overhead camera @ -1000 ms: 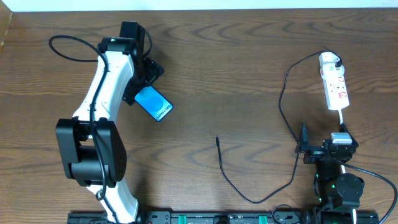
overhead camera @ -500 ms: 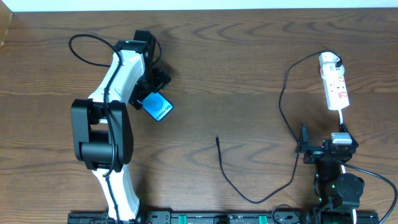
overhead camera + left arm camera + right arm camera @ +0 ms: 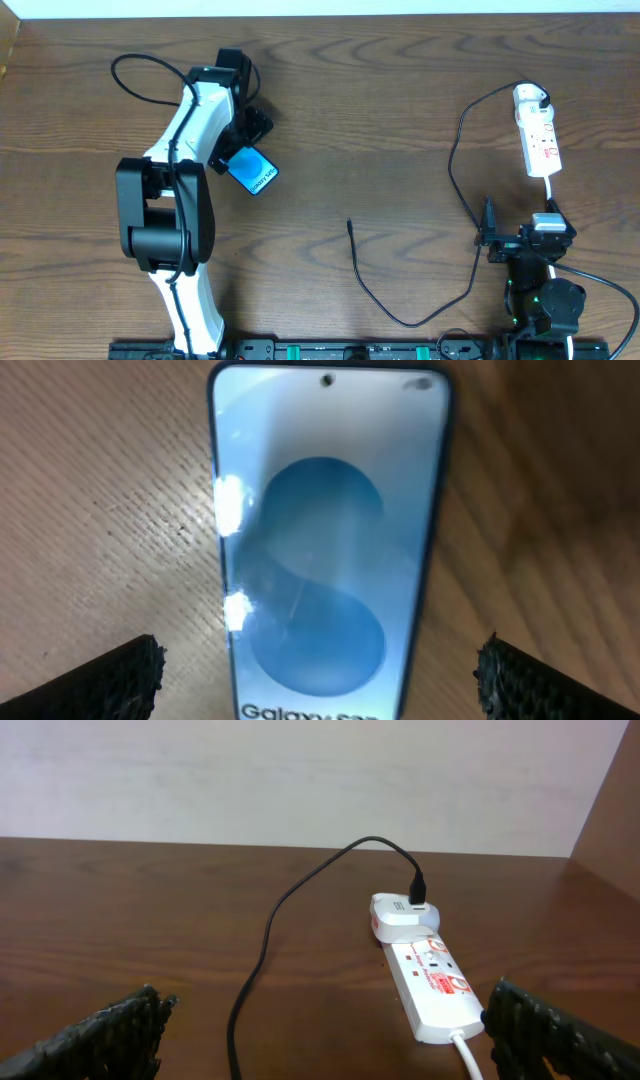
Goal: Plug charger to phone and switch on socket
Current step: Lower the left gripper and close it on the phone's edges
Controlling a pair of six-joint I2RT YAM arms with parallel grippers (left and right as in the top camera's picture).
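Observation:
The phone (image 3: 251, 170) lies flat on the table at upper left, blue screen up; it fills the left wrist view (image 3: 325, 550). My left gripper (image 3: 320, 680) is open and hovers over its "Galaxy" end, one finger each side, not touching. The black charger cable (image 3: 455, 170) runs from its white plug in the far end of the socket (image 3: 539, 140) down to a loose tip (image 3: 350, 225) at table centre. My right gripper (image 3: 325, 1040) is open and empty, raised above the right side of the table, facing the socket (image 3: 430, 980) and cable (image 3: 265, 950).
The socket's white lead (image 3: 551, 190) runs toward the right arm's base. A dark rail (image 3: 330, 350) lies along the front edge. A pale wall (image 3: 300, 770) stands behind the table.
The left arm has come down toward the phone and is still moving. The phone, cable, socket and right arm have not moved.

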